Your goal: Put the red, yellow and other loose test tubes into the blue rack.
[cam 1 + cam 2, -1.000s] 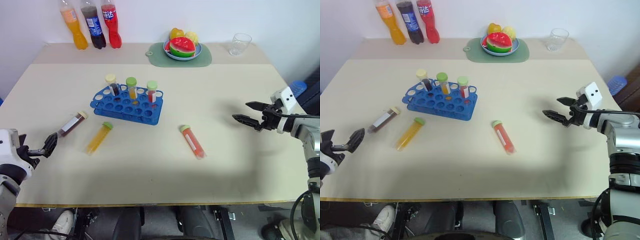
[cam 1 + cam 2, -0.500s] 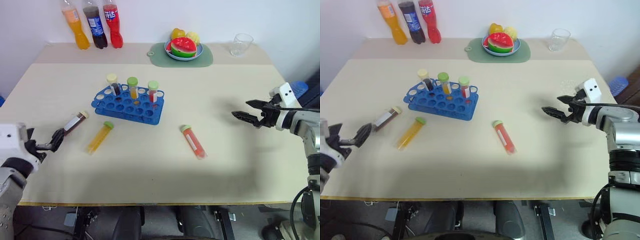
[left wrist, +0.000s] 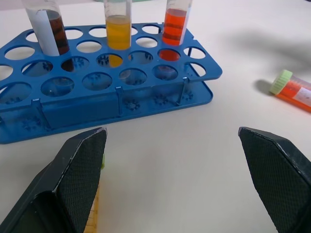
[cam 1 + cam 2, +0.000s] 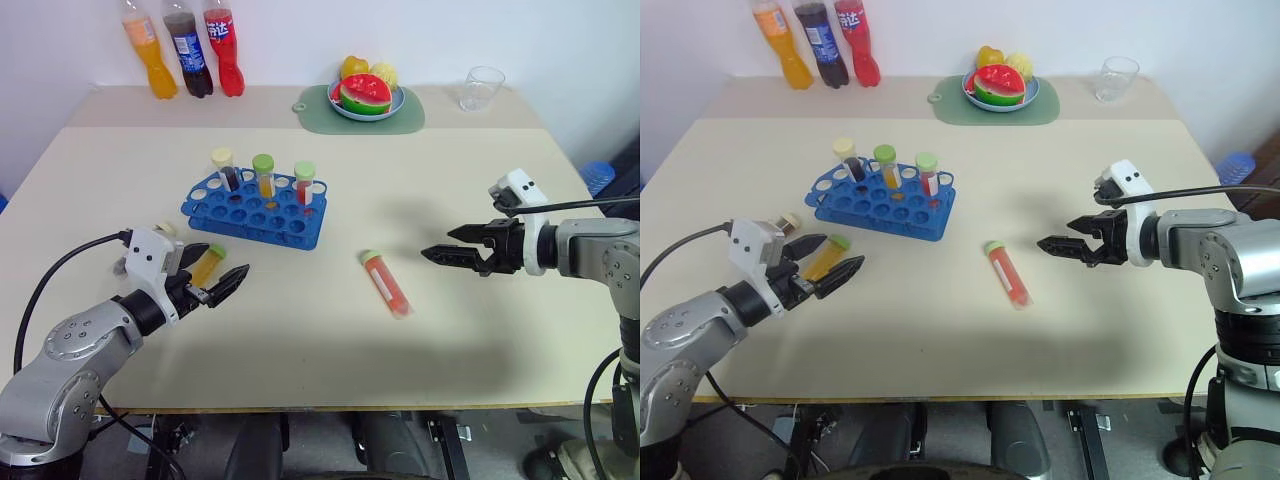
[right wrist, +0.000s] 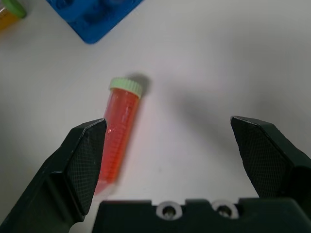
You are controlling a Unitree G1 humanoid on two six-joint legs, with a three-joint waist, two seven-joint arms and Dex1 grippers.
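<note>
A staged test setup in a plain room, not a true lab or kitchen; a bare beige table (image 4: pixel 330 330) stands against a blank white wall (image 4: pixel 430 35); lab gear, a blue rack (image 4: pixel 256 209) with capped tubes (image 4: pixel 264 175), shares the top with household items: three soda bottles (image 4: pixel 186 47), a plate of fruit (image 4: pixel 366 95) on a green mat (image 4: pixel 312 108), and a clear glass (image 4: pixel 481 87); cables (image 4: pixel 120 425) hang under the table.
</note>
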